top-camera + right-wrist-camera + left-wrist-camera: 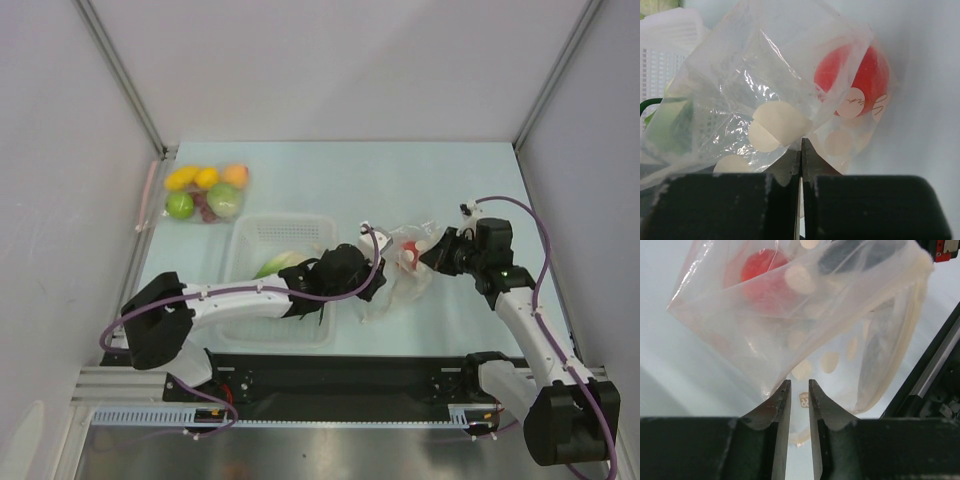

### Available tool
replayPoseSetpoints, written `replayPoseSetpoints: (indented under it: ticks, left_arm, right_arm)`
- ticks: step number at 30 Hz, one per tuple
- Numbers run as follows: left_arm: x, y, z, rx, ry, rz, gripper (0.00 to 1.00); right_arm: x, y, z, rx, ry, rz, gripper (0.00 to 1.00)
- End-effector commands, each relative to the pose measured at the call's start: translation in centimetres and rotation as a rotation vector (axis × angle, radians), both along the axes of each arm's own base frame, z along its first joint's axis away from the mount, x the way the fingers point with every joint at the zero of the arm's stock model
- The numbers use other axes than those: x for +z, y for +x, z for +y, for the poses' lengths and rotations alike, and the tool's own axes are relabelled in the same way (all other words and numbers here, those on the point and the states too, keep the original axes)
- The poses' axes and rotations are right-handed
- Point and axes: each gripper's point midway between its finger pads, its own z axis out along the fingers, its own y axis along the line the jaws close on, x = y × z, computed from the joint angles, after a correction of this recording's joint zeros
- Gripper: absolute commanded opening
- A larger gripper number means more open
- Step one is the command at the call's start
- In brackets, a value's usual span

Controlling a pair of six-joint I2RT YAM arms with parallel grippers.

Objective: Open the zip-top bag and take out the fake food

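Just right of the white basket (270, 232), the zip-top bag (405, 268) hangs pinched in the fully closed right gripper (801, 156), fake tomato (860, 75) inside. The left gripper (799, 385), narrowly parted, grips nothing, probably re-aiming for the seal.

The left arm (235, 297) lies low, stretched rightward from its base, wrist toward the centre. Its left pincer (799, 383) points ahead, jaws a narrow slit apart, nothing between them. On the other side, the right arm (535, 325) rises from its base, elbow bent, forearm angled inward. The right pincer (801, 152) faces the left one, jaws pressed flat together on a thin edge of the zip-top bag (765, 75). The two pincers sit near each other, apart.
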Motion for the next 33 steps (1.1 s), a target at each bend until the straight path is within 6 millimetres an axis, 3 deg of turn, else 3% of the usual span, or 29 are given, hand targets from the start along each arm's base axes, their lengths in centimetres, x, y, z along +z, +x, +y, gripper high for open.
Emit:
replayPoseSetpoints:
  ticks: [1, 9, 12, 17, 18, 19, 21, 24, 27, 31, 33]
  left_arm:
    - [3.2, 1.1, -2.3, -0.005, -0.098, -0.059, 0.26]
    - [2.4, 0.6, -4.3, -0.059, -0.145, -0.029, 0.52]
    - [1.3, 0.7, -4.5, -0.057, -0.127, -0.014, 0.55]
    - [-0.5, 0.9, -4.3, -0.037, -0.090, -0.001, 0.60]
    - [-0.6, 1.0, -4.3, -0.034, -0.088, -0.002, 0.61]
    - [-0.9, 1.0, -4.2, -0.032, -0.078, 0.003, 0.63]
    - [-1.5, 1.0, -4.1, -0.028, -0.055, 0.012, 0.64]
    - [-1.9, 1.1, -3.9, -0.018, -0.043, 0.017, 0.64]
    - [-2.1, 1.1, -3.8, -0.016, -0.039, 0.020, 0.64]
    - [-2.4, 1.0, -3.8, -0.020, -0.039, 0.026, 0.64]
    - [-2.3, 1.0, -3.8, -0.021, -0.042, 0.028, 0.65]
  right_arm:
    - [0.4, -0.5, 0.5, 0.023, 0.026, -0.005, 0.00]
    - [-0.7, -2.1, 2.3, 0.068, 0.055, 0.045, 0.00]
    - [-0.9, -2.7, 3.2, 0.097, 0.064, 0.056, 0.00]
    - [-0.2, -2.7, 3.0, 0.088, 0.053, 0.039, 0.02]
    - [0.1, -2.6, 2.8, 0.084, 0.050, 0.031, 0.07]
    - [0.5, -2.5, 2.6, 0.082, 0.047, 0.022, 0.23]
    - [1.8, -2.2, 2.1, 0.067, 0.038, -0.004, 0.41]
    - [3.7, -1.7, 1.2, 0.046, 0.021, -0.046, 0.59]
    - [5.2, -1.3, 0.3, 0.023, 0.007, -0.084, 0.70]
    - [6.1, 0.0, -1.2, -0.025, -0.006, -0.117, 0.77]
    - [5.7, 0.9, -1.9, -0.044, -0.005, -0.108, 0.77]
